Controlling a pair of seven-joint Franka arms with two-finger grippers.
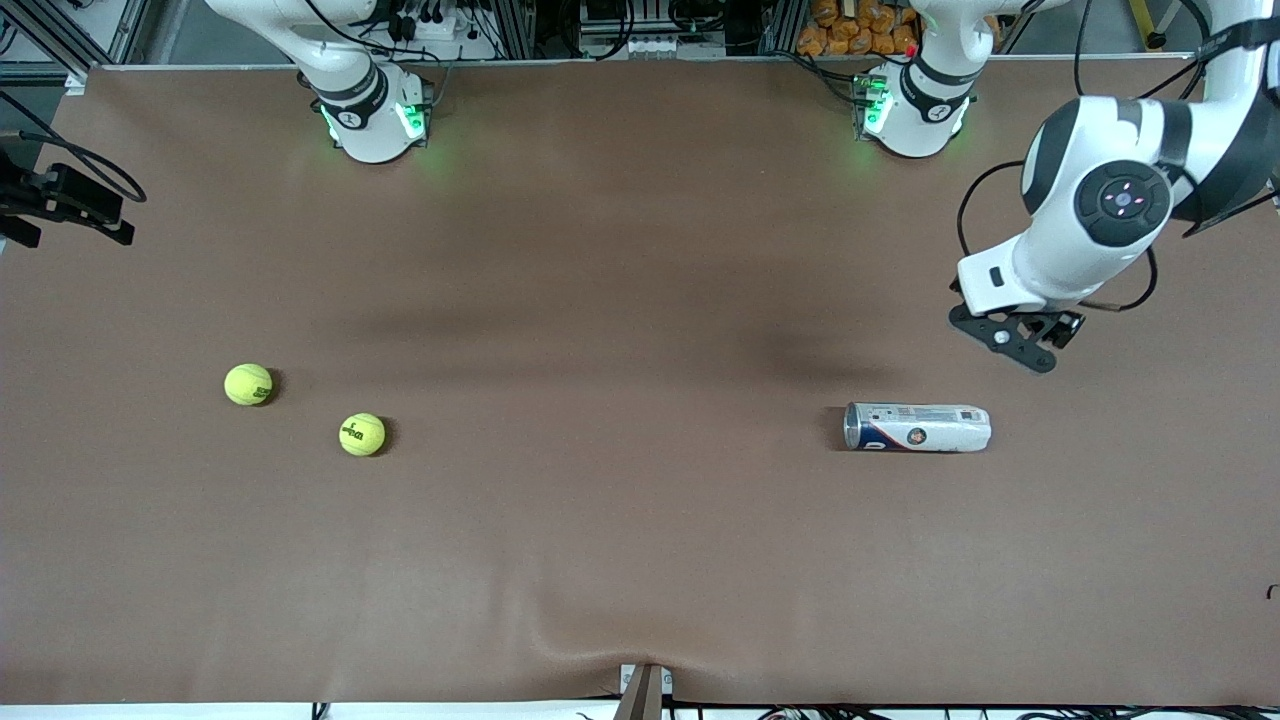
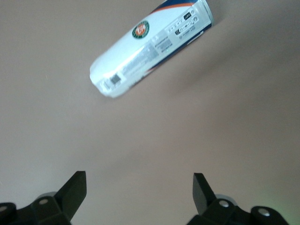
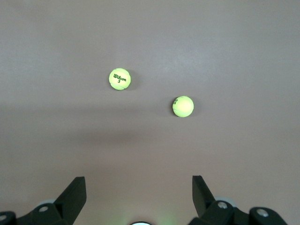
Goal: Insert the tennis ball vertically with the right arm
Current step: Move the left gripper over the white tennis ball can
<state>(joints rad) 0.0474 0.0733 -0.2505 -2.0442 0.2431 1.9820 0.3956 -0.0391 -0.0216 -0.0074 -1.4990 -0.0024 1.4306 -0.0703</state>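
Two balls lie on the brown table [image 1: 640,560] toward the right arm's end. One ball [image 1: 248,384] is closest to that end; the second ball [image 1: 362,434], with dark print on it, lies beside it, a little nearer to the front camera and more toward the middle. They are near each other but not touching. Nothing stands around them. The can [image 1: 917,427] lies on its side toward the left arm's end, well apart from both balls, with its metal rim pointing toward the balls and its white end toward the left arm's end.

The left arm bends over its end of the table, and the left gripper [image 1: 1020,340] hangs in the air over bare table, close to the can's white end. Its fingers are spread apart and hold nothing. The right gripper [image 3: 138,194] shows at the left edge of the front view; the right arm's base appears near the top.

The right wrist view looks down from high on both balls, with the right gripper's two fingers wide apart and empty. The left wrist view shows the can's label with a round logo and a barcode, which the front view does not make clear.
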